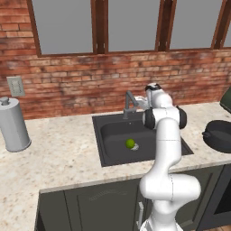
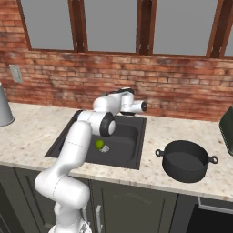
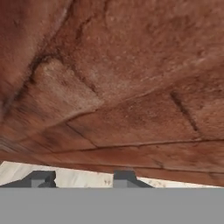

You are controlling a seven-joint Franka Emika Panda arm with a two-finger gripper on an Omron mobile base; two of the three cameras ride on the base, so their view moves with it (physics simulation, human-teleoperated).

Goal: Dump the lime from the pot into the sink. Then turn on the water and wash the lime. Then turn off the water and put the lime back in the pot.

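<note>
resting in sink [image 1: 108, 149]: lime [image 1: 130, 143] by drain | pot [image 2: 185, 160] on counter | gripper [image 3: 78, 178] released, empty

Two base cameras behind the arm, one hand camera facing the wall.
Left and right base views look forward and down from behind the claw [image 2: 144, 107], sharing the sink [image 1: 106, 153], tabletop [image 1: 63, 158] and brick wall [image 1: 81, 81] from opposite sides. The hand view sits very close to the bricks, tabletop edge just below the claw.
</note>
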